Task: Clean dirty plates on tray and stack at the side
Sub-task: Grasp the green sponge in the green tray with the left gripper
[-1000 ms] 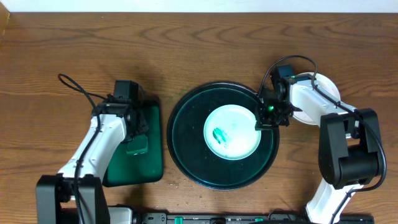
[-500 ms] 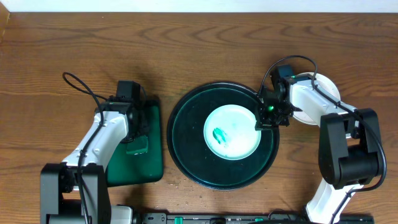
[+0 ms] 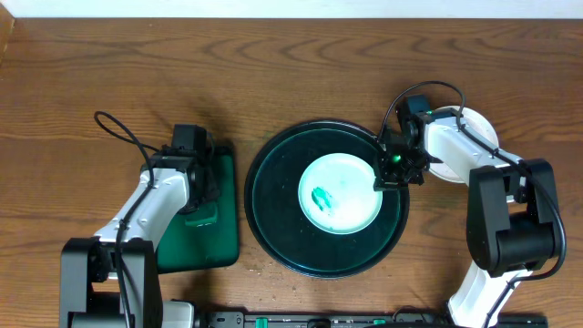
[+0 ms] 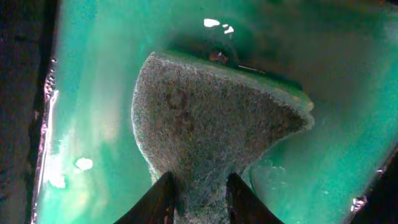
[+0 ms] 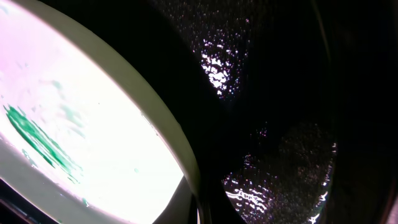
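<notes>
One smeared plate (image 3: 351, 196) sits at the centre of the round tray (image 3: 273, 223), its teal streak (image 3: 321, 197) left of middle, and it hasn't budged since a second ago. The right gripper (image 3: 393, 171) is parked at the plate's right rim, same spot as before; whether its claw is pinching the rim, I cannot tell. Over on the left there's small movement: the arm has swung in a touch and its cable has shifted. The left gripper (image 4: 202, 198) is clamped narrow on a green sponge (image 4: 211, 124), which presses on the small rectangular tray (image 3: 196, 251).
</notes>
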You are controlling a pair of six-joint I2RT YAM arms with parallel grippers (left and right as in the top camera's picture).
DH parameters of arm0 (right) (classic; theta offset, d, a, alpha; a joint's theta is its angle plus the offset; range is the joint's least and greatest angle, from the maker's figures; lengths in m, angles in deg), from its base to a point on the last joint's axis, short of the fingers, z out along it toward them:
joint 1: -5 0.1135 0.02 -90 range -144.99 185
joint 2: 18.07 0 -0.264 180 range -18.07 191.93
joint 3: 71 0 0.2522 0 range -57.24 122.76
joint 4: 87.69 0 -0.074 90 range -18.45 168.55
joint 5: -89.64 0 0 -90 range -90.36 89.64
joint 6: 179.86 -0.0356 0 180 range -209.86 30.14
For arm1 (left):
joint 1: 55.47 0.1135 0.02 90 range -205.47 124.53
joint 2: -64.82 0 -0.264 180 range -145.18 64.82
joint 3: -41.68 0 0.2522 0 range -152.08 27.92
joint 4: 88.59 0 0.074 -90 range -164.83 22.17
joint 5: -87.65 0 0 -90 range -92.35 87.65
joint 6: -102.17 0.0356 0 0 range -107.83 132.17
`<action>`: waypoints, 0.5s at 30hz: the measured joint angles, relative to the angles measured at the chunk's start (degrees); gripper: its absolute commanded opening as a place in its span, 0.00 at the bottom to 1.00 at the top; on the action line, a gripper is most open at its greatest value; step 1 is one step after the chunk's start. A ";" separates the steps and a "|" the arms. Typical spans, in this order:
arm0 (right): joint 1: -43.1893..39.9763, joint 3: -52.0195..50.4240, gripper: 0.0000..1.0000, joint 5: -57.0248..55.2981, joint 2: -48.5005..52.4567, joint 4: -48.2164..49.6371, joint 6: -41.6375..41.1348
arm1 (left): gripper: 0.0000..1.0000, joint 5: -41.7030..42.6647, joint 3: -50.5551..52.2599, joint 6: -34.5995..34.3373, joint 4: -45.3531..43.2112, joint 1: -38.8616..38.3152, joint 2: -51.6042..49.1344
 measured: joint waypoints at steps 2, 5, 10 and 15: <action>0.00 0.00 0.01 0.00 0.00 0.00 0.00 | 0.07 -0.04 0.00 -0.26 0.17 0.00 0.00; 0.00 0.02 0.01 0.00 0.00 0.00 0.00 | 0.07 0.00 0.00 0.07 0.44 0.00 0.00; 0.00 0.02 0.01 0.00 0.00 -0.02 0.00 | 0.10 0.28 0.00 0.09 0.42 0.00 0.00; 0.00 0.02 0.01 0.00 0.00 -0.02 0.00 | 0.07 0.85 0.00 0.13 0.42 0.00 0.00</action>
